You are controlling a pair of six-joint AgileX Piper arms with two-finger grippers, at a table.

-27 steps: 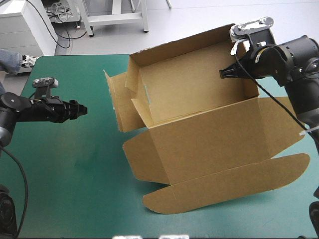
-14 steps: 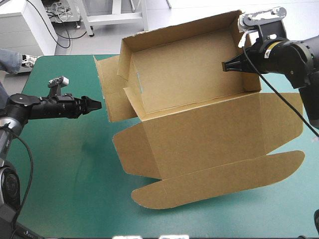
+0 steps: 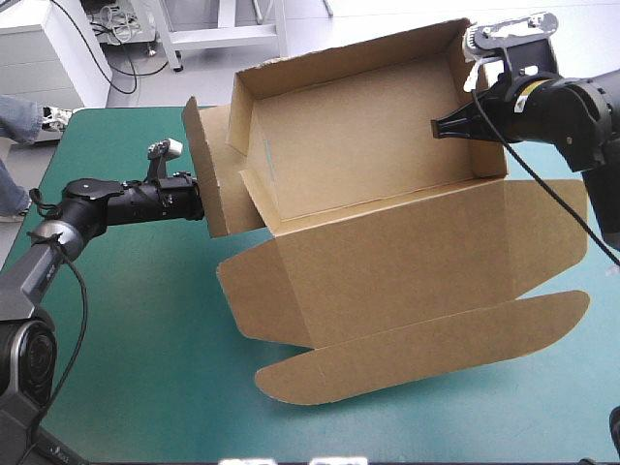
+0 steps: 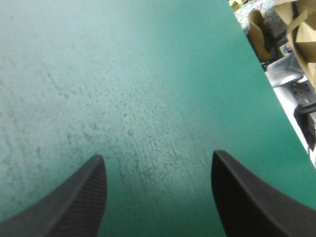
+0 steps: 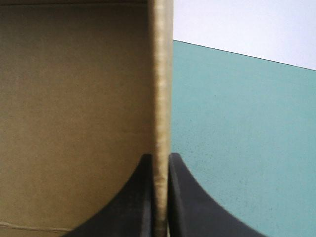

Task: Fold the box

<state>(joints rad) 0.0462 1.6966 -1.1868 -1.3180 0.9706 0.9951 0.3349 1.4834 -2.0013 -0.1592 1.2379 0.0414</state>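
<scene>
Two robot arms work on a half-built brown box (image 3: pixel 378 223) on a teal-green cover (image 3: pixel 145 320).
High view: the box spans the table's middle and right, its tray walls raised and its lid flat toward the near edge. The right gripper (image 3: pixel 438 128) pinches the tray's right end wall. The left gripper (image 3: pixel 197 194) reaches the loose left flap; I cannot tell whether it touches. Left wrist view: the left gripper (image 4: pixel 159 154) has its fingers wide apart, with bare cover between them. Right wrist view: the right gripper (image 5: pixel 159 157) is nearly closed on the box wall's edge, with cover beside it.
</scene>
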